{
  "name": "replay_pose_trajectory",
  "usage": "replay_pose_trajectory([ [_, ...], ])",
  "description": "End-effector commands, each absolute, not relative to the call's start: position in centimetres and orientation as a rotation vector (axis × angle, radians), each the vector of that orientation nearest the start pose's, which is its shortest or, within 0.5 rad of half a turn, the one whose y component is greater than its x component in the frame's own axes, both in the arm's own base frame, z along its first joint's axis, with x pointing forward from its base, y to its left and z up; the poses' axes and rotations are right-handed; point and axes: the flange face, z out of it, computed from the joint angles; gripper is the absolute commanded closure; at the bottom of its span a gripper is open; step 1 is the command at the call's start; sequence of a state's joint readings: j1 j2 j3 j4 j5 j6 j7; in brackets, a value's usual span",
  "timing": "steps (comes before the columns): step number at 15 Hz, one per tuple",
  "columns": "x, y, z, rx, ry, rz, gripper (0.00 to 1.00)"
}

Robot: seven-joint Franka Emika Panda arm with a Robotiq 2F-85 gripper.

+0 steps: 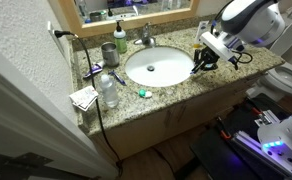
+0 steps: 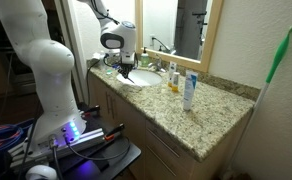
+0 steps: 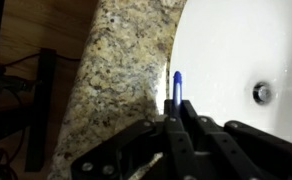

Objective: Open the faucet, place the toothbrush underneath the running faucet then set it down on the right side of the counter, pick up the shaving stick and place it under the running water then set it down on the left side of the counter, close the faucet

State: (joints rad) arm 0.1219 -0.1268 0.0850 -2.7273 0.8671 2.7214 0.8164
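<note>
My gripper is shut on the toothbrush, a thin blue stick that juts out from between the fingers. In the wrist view it points over the rim of the white basin, next to the granite counter. In both exterior views the gripper hangs over the basin's edge, away from the chrome faucet at the back. I see no water running. A small bluish-purple item, perhaps the shaving stick, lies at the counter's other end.
A grey cup, a light green pump bottle, a clear plastic bottle and papers crowd one end of the counter. A white tube and an amber bottle stand beyond the basin. A toilet is beside the counter.
</note>
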Motion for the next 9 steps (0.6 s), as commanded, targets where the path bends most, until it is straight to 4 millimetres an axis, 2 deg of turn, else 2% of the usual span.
replay_pose_trajectory([
  [1,39.8,2.3,26.7,-2.028,1.924,0.098,0.98],
  [5,38.7,-3.5,26.3,-1.846,2.180,0.099,0.98],
  [9,39.0,-7.6,25.0,-1.745,2.290,0.162,0.98],
])
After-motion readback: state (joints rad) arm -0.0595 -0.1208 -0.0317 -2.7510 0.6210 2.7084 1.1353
